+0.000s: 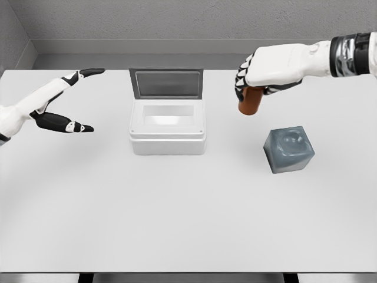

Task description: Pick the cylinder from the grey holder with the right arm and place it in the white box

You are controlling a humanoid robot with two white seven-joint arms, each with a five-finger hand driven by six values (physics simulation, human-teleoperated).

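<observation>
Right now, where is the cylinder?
In the head view, the orange-brown cylinder hangs in the right hand, upper right, above the grey holder, right of the white box.

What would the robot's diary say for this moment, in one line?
right robot hand: shut on brown cylinder, lifted | grey block holder: empty | white box with open lid: waiting | left robot hand: open

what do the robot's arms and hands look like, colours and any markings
Both arms are smooth white shells. The left hand has white finger segments with black joints and fingertips. The right hand has a white back and black finger joints, with a banded black and grey ring behind its wrist. No cables show.
</observation>
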